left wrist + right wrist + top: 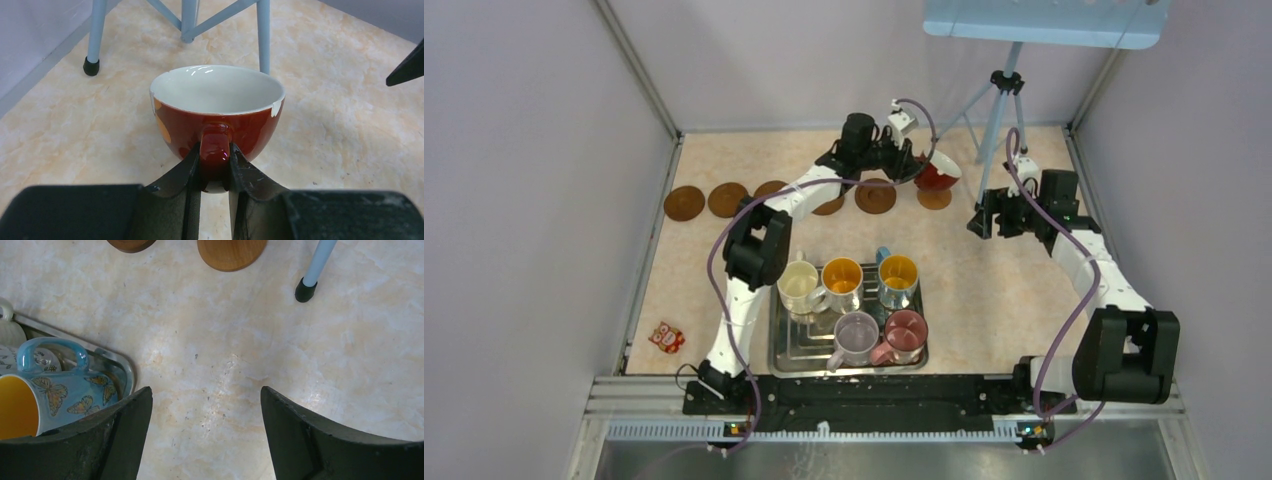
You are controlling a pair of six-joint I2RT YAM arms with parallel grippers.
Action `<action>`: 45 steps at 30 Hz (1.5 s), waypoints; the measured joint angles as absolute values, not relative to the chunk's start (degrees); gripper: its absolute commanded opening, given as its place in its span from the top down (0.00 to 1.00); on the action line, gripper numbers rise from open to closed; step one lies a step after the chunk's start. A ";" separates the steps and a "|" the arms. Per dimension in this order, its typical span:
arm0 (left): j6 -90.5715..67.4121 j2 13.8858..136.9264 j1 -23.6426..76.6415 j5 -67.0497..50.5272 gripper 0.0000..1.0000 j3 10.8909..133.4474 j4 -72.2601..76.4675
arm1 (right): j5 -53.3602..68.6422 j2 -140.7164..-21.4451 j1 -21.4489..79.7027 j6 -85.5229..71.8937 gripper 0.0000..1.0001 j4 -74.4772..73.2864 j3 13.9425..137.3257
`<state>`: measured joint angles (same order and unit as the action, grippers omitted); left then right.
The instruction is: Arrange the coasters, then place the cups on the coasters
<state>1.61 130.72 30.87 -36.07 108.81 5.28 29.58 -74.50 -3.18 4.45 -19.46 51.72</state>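
Note:
My left gripper [916,170] is shut on the handle of the dark red cup [938,172], white inside, holding it off the table at the back. In the left wrist view the fingers [192,172] pinch the red handle of this cup [217,112]. A small light tan coaster [934,199] lies just in front of it. Dark brown coasters [684,203] [727,199] [875,196] form a row to the left, others partly hidden by the left arm. The other cups, cream [799,285], orange-lined [842,276], blue-handled [897,273], lilac [856,335] and pink [906,332], stand on the tray. My right gripper [982,215] [206,395] hangs open over bare table.
The silver tray [796,358] sits near the front centre, its rim [125,372] at the left of the right wrist view. A pale blue tripod [996,120] stands at the back right, one foot [304,290] near the tan coaster [231,252]. A small orange toy [666,337] lies front left.

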 measured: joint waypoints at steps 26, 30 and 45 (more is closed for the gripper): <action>3.70 135.92 32.14 -36.27 0.79 107.15 12.47 | 29.65 -75.55 -3.18 4.47 0.22 -19.51 51.64; 5.32 134.32 32.21 -35.99 0.76 104.40 13.34 | 29.71 -75.55 -3.18 4.47 0.22 -19.53 51.64; 10.02 130.76 32.08 -34.59 0.61 100.60 7.97 | 29.91 -75.55 -3.18 4.47 0.22 -19.51 51.64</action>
<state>10.02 130.76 32.08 -34.59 100.60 7.97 29.91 -75.55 -3.18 4.47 -19.51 51.64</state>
